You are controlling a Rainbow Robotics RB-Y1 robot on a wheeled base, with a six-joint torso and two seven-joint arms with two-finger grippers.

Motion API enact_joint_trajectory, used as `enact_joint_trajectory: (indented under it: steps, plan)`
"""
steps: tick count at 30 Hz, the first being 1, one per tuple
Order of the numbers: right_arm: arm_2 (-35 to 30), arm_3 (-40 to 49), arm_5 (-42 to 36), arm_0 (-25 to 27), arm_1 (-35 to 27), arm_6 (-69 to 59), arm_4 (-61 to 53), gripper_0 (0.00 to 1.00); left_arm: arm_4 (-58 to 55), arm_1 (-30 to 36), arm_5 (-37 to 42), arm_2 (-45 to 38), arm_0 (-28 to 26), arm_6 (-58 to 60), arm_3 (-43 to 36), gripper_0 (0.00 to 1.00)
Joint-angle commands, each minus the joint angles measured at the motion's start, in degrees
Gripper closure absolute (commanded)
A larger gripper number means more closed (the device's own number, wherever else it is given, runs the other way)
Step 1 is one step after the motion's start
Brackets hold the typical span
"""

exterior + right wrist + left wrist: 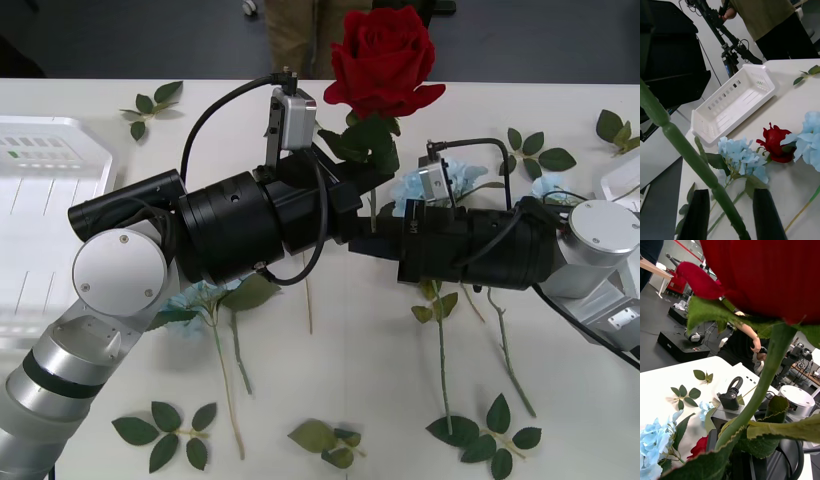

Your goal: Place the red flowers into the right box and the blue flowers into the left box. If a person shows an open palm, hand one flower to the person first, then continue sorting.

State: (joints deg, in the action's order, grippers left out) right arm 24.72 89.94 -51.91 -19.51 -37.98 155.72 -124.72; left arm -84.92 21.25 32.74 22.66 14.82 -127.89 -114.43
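Nearby, the left box (pixel 733 103), no flowers inside.

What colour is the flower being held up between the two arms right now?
Red: it is a rose on a green stem, best seen in the front view.

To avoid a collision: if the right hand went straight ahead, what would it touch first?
The rose stem, standing between the open fingers of the right hand; beyond it, probably the blue flowers lying on the table.

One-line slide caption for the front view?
Both end effectors meet mid-table at an upright red rose, blue flowers scattered around.
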Motion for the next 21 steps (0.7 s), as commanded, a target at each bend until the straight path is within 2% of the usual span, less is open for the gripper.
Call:
enact_joint_trajectory:
  steps: [1,8,9,10,12,21]
  plan:
    - [0.1,0.4,0.7,-1.7,1.5,-0.7,-1.2,1.0,-0.6,1.8,-0.2,0.5,1.6,-3.7,-1.1,1.0]
    - [0.1,0.3,1.8,-1.5,1.4,-0.7,-2.3,1.0,-0.7,1.8,-0.2,0.5,1.5,-3.7,-1.1,1.0]
    - [0.1,0.3,2.0,-1.5,1.3,-0.7,-2.3,1.0,-0.6,1.8,-0.2,0.5,1.5,-3.7,-1.1,0.88]
    - [0.1,0.3,2.3,-1.4,1.3,-0.7,-2.2,1.0,-0.6,1.8,-0.2,0.5,1.5,-3.7,-1.1,0.44]
    - [0.1,0.3,2.6,-1.3,1.2,-0.7,-2.3,1.0,-0.6,1.8,-0.2,0.5,1.6,-3.7,-1.1,0.0]
    - [-0.1,0.3,3.3,-1.0,-1.8,-0.7,-6.4,1.0,-0.8,1.7,-0.2,0.5,1.5,-3.7,-1.1,0.0]
